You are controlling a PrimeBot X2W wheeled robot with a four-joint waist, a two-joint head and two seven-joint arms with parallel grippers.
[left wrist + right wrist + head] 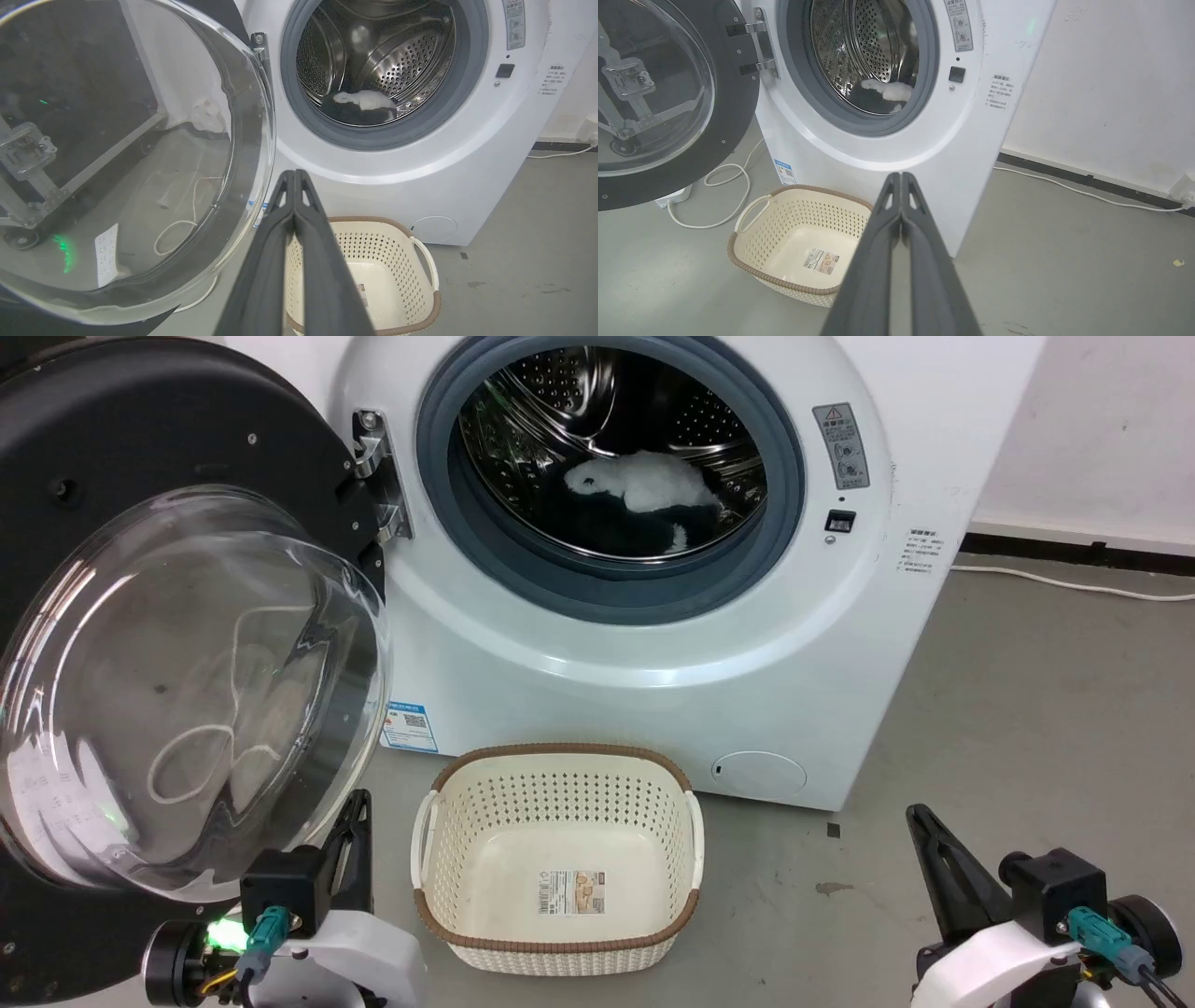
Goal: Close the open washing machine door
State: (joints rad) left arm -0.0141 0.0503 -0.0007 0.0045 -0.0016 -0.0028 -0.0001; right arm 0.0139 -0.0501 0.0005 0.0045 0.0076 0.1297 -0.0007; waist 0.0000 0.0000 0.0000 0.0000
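Washing machine door (201, 653) wide open; black rim (140, 420), bulging clear glass (159, 737).

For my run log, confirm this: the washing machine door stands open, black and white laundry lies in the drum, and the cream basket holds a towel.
No towel: the head view shows the laundry basket holding only a label sticker. The rest stands.

The washing machine door (187, 691) stands swung out to the left of the washing machine (653, 653), whose drum (551, 420) holds a piece of laundry (644, 485). A laundry basket (560, 803) sits on the floor (1027, 756) just before the machine; a cable (1055, 582) lies to the machine's right.
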